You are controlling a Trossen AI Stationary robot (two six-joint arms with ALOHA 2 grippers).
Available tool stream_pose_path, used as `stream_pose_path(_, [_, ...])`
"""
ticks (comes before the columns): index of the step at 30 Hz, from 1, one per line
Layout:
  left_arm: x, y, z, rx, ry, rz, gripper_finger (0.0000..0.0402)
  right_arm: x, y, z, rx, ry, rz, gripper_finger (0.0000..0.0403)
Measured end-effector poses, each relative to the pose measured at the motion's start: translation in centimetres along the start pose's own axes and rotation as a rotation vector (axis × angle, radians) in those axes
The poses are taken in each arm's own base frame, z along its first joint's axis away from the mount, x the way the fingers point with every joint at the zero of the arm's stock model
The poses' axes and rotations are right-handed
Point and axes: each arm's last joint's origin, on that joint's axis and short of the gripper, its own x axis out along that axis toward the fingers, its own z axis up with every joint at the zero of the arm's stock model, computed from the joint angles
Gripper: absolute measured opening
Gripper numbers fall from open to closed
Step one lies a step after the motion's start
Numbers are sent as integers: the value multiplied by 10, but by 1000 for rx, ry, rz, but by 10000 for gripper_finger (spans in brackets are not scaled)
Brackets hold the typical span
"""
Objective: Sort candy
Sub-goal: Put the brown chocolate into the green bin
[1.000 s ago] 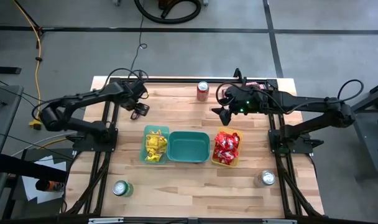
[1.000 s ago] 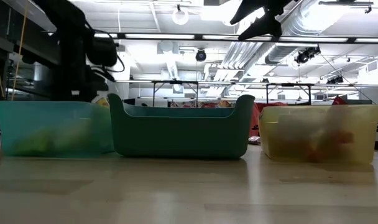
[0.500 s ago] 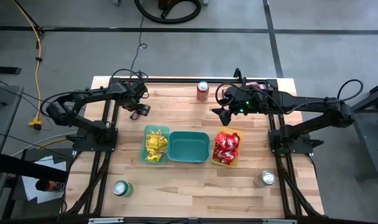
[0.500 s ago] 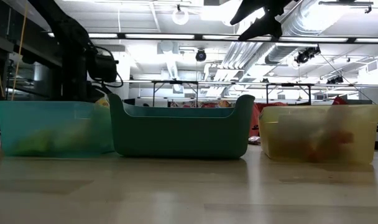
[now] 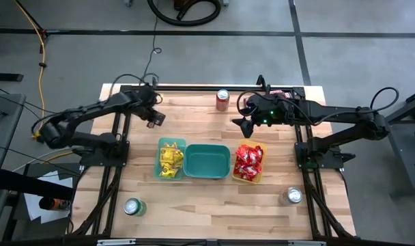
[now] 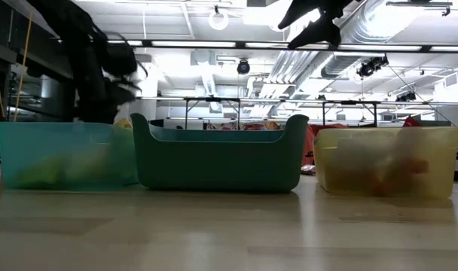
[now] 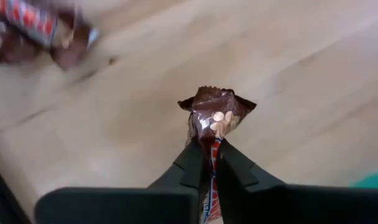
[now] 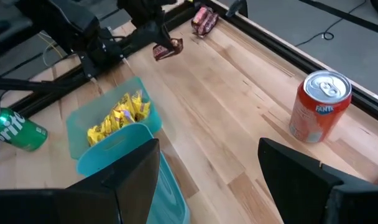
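My left gripper (image 7: 212, 163) is shut on a dark brown candy bar (image 7: 216, 113) over the table's far left part (image 5: 155, 117). More brown candy (image 7: 33, 30) lies on the wood beyond it. Yellow candy (image 5: 169, 157) fills the light teal bin (image 5: 161, 172). Red candy (image 5: 248, 161) fills the yellow bin (image 5: 261, 176). Between them stands the green bin (image 5: 207, 162), and I see nothing in it. My right gripper (image 5: 243, 124) hangs open, high above the table behind the yellow bin, with nothing between its fingers (image 8: 132, 171). My left gripper pinches the brown bar between its two fingers (image 7: 193, 167), on the wrapper's flat faces. The bar lies along the fingers, and its crimped end (image 7: 217, 99) sticks out past the fingertips. The fingers slant down toward the wood. The bar is clear of the table.
A red can (image 5: 222, 100) stands at the far edge, a green can (image 5: 132, 206) near front left, a silver can (image 5: 293, 196) near front right. Bare wood lies between the bins and the far edge.
My left gripper has shut on the brown bar near the far left of the table and shifted slightly toward the table's middle. Its arm is in motion, blurred in the low view. The right arm has kept still.
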Motion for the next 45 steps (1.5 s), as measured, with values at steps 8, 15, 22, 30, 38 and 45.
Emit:
stream_pose_path(8, [-77,-19,-1,139,-506,-391,2,-1,6,12,17,-125,60,268])
stream_pose_path(15, [-124,-58,-11,375,-849,-708,1,1,19,32,5,-298,255,268])
stream_pose_path(22, [-117,-109,-19,554,-900,-819,0,25,35,39,-84,-401,394,268])
stream_pose_path(30, [-103,-137,-21,612,-908,-876,0,59,47,26,-113,-341,422,268])
stream_pose_path(38, [-96,-149,-32,650,-833,-905,0,44,47,32,-163,-394,429,268])
stream_pose_path(45, [-62,-179,-51,760,-653,-885,0,21,38,43,-169,-484,381,268])
